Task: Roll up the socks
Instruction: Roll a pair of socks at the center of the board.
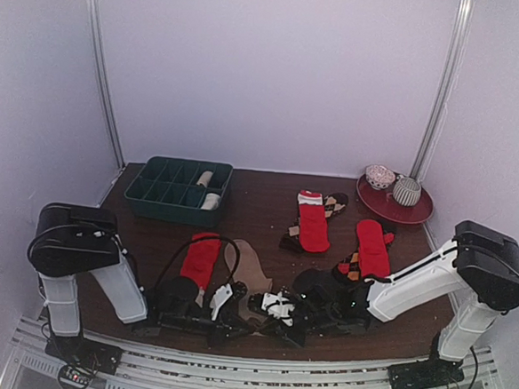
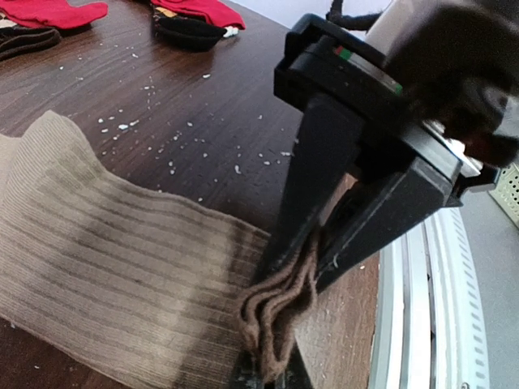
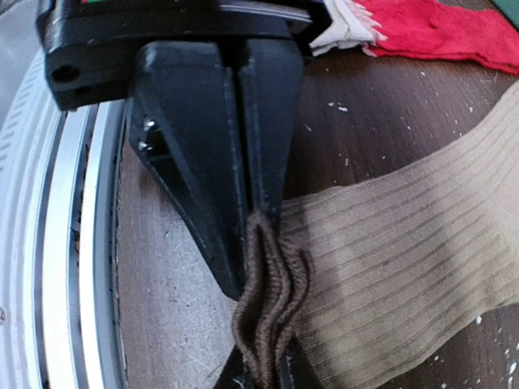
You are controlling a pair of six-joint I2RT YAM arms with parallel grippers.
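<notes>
A plain tan pair of socks (image 1: 242, 266) lies flat near the table's front edge, its ribbed leg (image 2: 122, 267) spreading away from a bunched cuff (image 3: 268, 308). My left gripper (image 2: 272, 371) is shut on that cuff from below in its own view. The right gripper (image 2: 313, 247) faces it and pinches the same cuff from the other side. In the right wrist view the left gripper (image 3: 256, 217) comes in from above, and my right gripper (image 3: 263, 374) holds the cuff at the bottom. Red socks (image 1: 201, 258) (image 1: 313, 225) (image 1: 372, 247) and brown diamond-patterned ones (image 1: 335, 202) lie farther back.
A dark green compartment tray (image 1: 156, 190) with rolled light socks stands at the back left. A red plate (image 1: 416, 212) with two small dishes sits at the back right. The metal rail (image 3: 73, 243) runs along the table's front edge, close to both grippers.
</notes>
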